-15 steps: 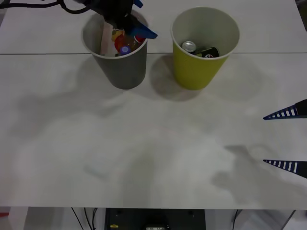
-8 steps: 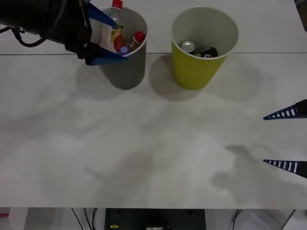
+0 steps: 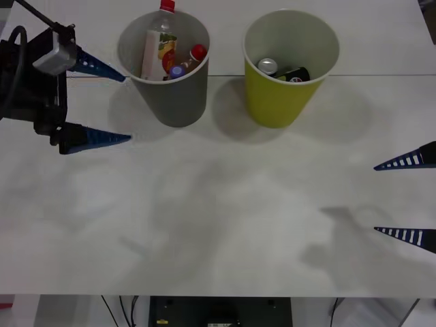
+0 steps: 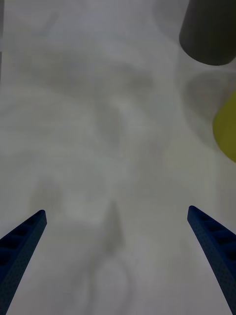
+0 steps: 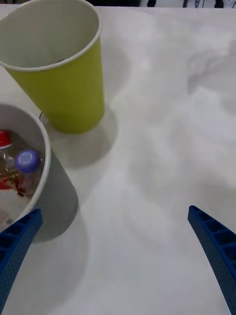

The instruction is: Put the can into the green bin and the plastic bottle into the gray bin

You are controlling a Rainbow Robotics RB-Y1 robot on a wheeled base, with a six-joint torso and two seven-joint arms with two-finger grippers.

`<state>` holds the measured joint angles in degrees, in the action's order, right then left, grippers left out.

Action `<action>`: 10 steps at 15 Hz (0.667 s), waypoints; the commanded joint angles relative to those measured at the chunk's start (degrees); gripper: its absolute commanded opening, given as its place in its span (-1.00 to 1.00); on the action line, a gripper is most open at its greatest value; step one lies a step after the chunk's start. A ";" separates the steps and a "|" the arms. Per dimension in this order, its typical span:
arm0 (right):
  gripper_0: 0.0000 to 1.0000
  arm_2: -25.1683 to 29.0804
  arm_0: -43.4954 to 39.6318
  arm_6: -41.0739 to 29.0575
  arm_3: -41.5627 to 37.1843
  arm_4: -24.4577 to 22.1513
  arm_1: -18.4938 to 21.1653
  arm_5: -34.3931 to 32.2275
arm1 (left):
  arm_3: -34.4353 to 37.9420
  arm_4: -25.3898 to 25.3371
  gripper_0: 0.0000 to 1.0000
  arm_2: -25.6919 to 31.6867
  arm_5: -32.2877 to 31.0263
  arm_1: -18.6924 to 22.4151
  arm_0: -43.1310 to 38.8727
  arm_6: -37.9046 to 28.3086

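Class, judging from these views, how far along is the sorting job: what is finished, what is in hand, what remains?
It looks finished. The can lies in the green bin beside a silver can; bottles stand in the gray bin. In hand: nothing. The left gripper hangs open beside the gray bin; the right gripper waits open at the table's right edge. Seemingly nothing remains.

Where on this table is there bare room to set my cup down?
The broad tabletop nearer the robot than the gray bin and green bin, between left claw and right claw. The narrow gap between the bins is crowded.
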<state>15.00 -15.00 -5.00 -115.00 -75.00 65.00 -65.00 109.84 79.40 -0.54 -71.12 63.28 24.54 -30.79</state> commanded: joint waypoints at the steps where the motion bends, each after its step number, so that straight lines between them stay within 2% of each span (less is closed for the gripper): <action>1: 1.00 0.00 0.00 0.00 0.00 0.00 0.00 0.00 | 2.40 -1.00 1.00 4.40 -0.25 0.52 -7.85 7.76; 6: 1.00 0.00 0.00 0.00 0.00 0.00 0.00 0.00 | 4.86 -2.93 1.00 11.96 -3.59 0.61 -19.10 17.78; 10: 1.00 0.00 0.00 0.00 0.00 0.00 0.00 0.00 | 8.91 -4.25 1.00 18.11 -3.59 0.52 -28.06 19.89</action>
<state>15.00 -15.00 -5.00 -115.00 -75.00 65.00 -65.00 118.03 75.37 16.41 -74.72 63.87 -2.07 -11.16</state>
